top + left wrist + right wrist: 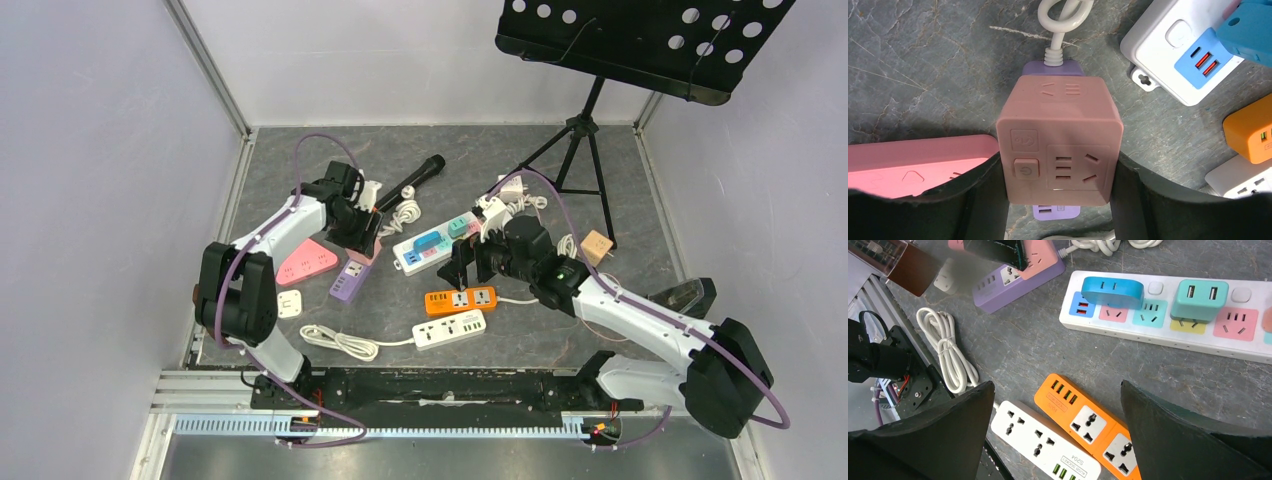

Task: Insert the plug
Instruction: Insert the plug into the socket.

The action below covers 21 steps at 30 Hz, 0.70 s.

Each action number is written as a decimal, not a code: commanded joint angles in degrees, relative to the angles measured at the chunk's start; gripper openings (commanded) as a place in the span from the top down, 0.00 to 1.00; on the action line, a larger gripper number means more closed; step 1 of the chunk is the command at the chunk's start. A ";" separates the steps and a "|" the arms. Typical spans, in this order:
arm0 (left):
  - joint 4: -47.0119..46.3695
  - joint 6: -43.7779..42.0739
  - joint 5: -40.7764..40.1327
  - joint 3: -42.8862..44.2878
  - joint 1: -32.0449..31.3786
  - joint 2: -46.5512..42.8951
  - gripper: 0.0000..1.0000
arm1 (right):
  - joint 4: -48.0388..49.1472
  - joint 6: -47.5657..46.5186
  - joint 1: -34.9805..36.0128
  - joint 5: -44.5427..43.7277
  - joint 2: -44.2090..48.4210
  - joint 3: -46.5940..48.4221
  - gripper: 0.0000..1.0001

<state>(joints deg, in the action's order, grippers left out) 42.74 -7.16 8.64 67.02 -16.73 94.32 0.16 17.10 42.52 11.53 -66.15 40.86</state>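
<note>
Left arm: reaches forward, wrist pitched downward. Left gripper (1058, 167): jaws half-spread, pressed against both sides of the pink cube plug (1058, 125), which sits between them atop the purple strip (1055, 212). Its button bears a power symbol; no legible wording. Right gripper (1057, 390): fully spread, empty, above the orange strip (1088, 420).

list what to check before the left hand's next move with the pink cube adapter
1. Left hand on pink cube adapter: ok, fingers against both its sides.
2. Adapter over purple strip: ok, strip shows above and below it.
3. Prongs fully seated: cannot tell, underside hidden.
4. White cord clear of the fingers: ok, it lies beyond the strip's far end.
5. Right hand out of the way: ok, open, empty, over orange strip.
</note>
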 commanded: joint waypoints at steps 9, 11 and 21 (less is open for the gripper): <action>-1.06 9.73 -11.92 -6.08 -4.17 5.21 0.98 | 4.56 1.41 -0.99 -0.57 0.24 -1.84 0.02; -0.02 10.34 -13.69 -5.28 -5.30 6.71 0.98 | 4.72 1.54 -1.31 -0.50 0.15 -1.93 0.02; 4.13 14.07 -13.89 -1.10 -5.21 16.61 0.98 | 4.72 1.91 -2.71 -0.72 0.46 -1.67 0.02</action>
<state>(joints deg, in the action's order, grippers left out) 46.78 2.02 -2.42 71.02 -22.28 100.14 2.63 18.50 40.47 11.53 -66.17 39.48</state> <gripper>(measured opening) 0.679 0.979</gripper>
